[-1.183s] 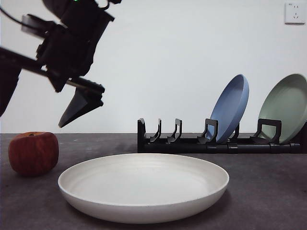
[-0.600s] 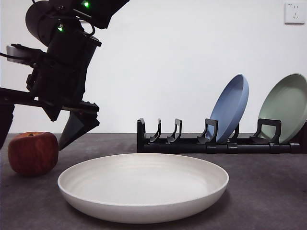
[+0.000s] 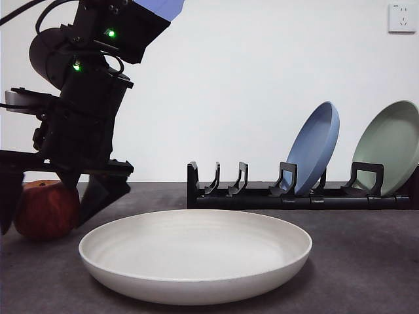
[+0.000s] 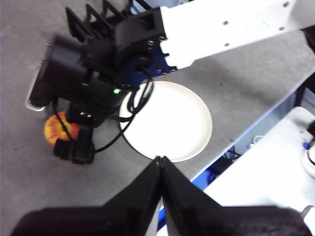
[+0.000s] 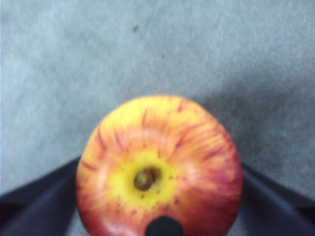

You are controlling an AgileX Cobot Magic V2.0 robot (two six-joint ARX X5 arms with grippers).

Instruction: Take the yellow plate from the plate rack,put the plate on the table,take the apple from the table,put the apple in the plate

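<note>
Plate's done: the yellow plate (image 3: 195, 254) lies flat on the worktop (image 3: 366, 261), out of the plate rack (image 3: 294, 190). You're on the apple pick now. Right end effector (image 3: 55, 203) is open, 2 jaws straddling the apple (image 5: 160, 167), 1 each side, not yet clamped as far as I can tell. Next, I'd judge: close, lift, carry it over the plate just beside. Apple's red-streaked w/ yellow patch round the stem, stem up. Left end effector (image 4: 160, 160) is closed, empty, parked high, well away.
</note>
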